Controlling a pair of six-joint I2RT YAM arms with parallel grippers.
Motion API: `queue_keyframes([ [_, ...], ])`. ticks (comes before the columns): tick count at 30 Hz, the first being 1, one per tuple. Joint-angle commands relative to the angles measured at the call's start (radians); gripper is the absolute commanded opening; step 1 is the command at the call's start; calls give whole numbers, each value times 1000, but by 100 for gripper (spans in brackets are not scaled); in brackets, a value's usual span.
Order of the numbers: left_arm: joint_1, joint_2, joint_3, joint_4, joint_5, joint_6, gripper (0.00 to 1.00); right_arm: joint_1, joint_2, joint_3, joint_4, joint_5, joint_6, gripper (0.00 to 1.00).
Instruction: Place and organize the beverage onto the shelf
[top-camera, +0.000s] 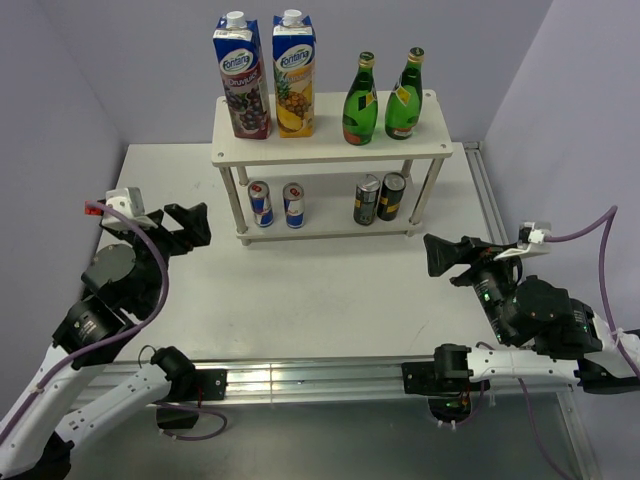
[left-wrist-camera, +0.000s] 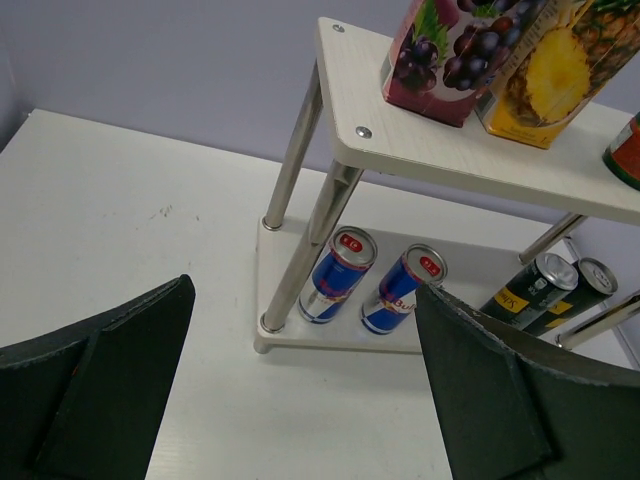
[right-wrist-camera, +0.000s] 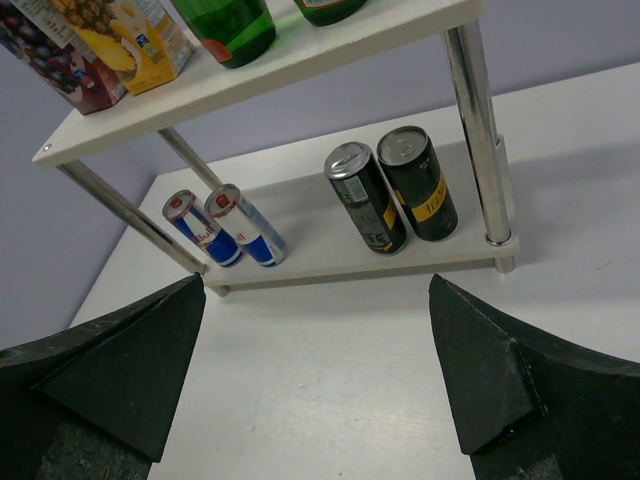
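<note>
Left gripper (top-camera: 193, 228) and right gripper (top-camera: 432, 255) are seen wide open, empty, over the table (top-camera: 330, 300). On the shelf (top-camera: 330, 152), green bottles (top-camera: 360, 100) stand above, blue cans (top-camera: 276, 204) and dark cans (top-camera: 379, 198) below. Glass is judged heavy, slippery and breakable, cans light and dentable; mid-body holds are advised.

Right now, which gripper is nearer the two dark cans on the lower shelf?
Right. The right gripper sits just front-right of the dark cans; the left gripper lies left of the blue cans.
</note>
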Motion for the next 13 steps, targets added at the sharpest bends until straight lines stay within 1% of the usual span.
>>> queue_keyframes([
  [1, 45, 15, 9, 28, 95, -7, 99, 3, -3, 12, -16, 30, 0, 100],
  [11, 68, 6, -3, 34, 118, -3, 99, 4, 3, 12, -26, 32, 5, 99],
  [13, 71, 6, -6, 37, 119, -3, 99, 3, 18, 30, -63, 37, 43, 99],
])
